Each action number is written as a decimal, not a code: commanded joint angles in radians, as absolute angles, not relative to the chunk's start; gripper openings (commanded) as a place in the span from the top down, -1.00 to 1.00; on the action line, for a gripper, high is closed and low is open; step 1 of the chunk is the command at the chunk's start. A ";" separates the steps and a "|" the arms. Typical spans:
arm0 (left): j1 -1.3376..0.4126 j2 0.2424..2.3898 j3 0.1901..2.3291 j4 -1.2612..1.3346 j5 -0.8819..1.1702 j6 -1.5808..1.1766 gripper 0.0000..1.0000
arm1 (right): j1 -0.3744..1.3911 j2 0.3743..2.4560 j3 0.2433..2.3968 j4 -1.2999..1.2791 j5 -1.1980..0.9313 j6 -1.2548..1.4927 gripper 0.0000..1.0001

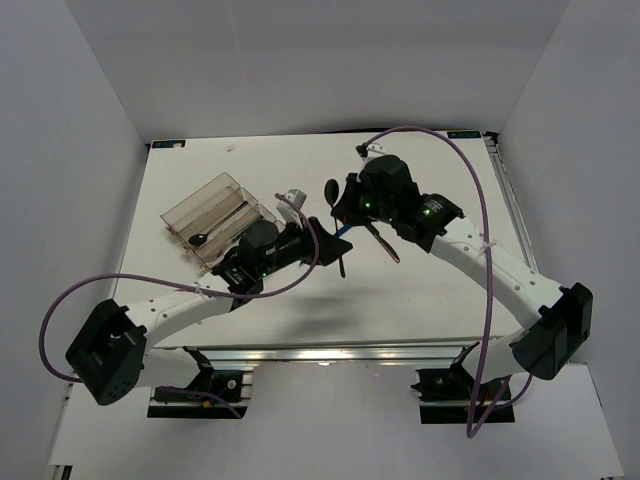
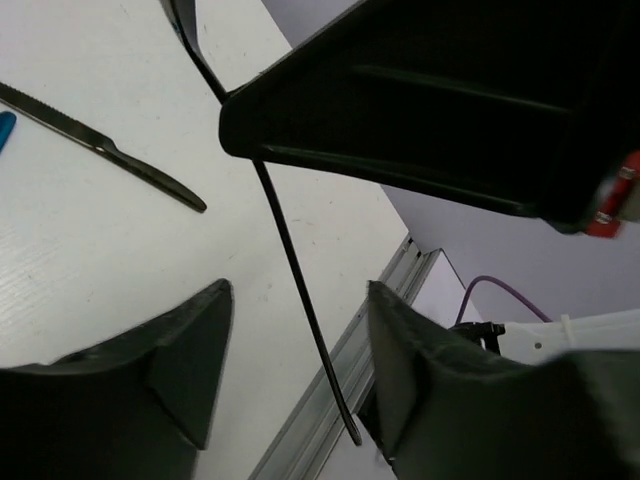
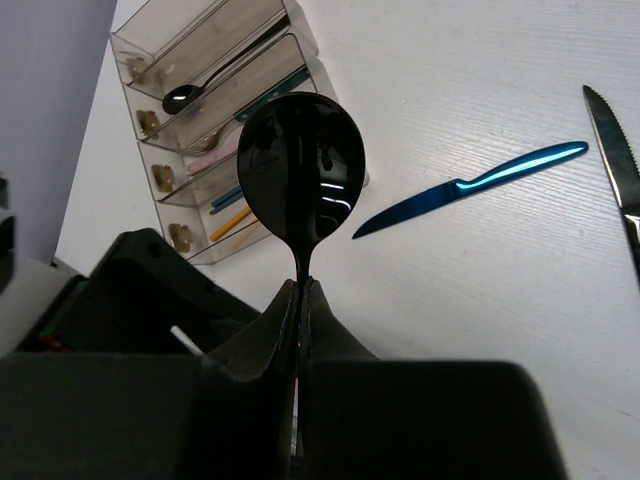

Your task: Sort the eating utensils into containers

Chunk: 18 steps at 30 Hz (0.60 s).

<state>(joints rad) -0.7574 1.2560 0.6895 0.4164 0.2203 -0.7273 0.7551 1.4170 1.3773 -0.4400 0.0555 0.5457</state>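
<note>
My right gripper [image 3: 302, 290] is shut on the neck of a black spoon [image 3: 301, 165], whose bowl stands up in front of the wrist camera. Above the table the spoon [image 1: 332, 189] is held by the right gripper [image 1: 346, 206]. Its thin handle [image 2: 300, 290] hangs down between the fingers of my left gripper [image 2: 300, 370], which is open and touches it on neither side. The left gripper [image 1: 338, 248] sits just below the right one. The clear divided tray [image 3: 130, 45] holds another black spoon [image 3: 183, 95] and orange [image 3: 230, 222] and pink sticks.
A blue knife [image 3: 470, 185] and a dark serrated knife [image 3: 615, 150] lie on the white table right of the tray [image 1: 185, 210]. The serrated knife [image 2: 110, 150] also lies right of the handle. The table's metal front edge [image 2: 340, 370] runs beyond the left fingers.
</note>
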 commanded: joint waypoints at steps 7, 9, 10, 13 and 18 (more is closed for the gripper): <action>-0.784 1.279 0.775 0.324 0.177 -0.684 1.00 | 0.790 1.362 1.367 -0.390 0.054 0.571 1.00; -0.782 1.266 0.802 0.234 0.124 -0.649 1.00 | 0.788 1.352 1.356 -0.387 0.064 0.568 0.68; -0.784 1.261 0.814 0.200 0.100 -0.632 1.00 | 0.788 1.336 1.351 -0.387 0.072 0.565 0.41; -0.775 1.250 0.866 0.050 -0.017 -0.566 1.00 | 0.769 1.306 1.339 -0.416 0.120 0.555 -0.79; -0.683 1.275 0.995 -0.280 -0.167 -0.346 1.00 | 0.678 1.243 1.313 -0.471 0.141 0.509 -0.79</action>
<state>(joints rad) -0.7307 1.2922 0.9062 -0.0330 -0.0162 -0.5259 0.7322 1.2984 1.3262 -0.4519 0.1043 0.5430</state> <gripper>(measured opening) 0.047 0.893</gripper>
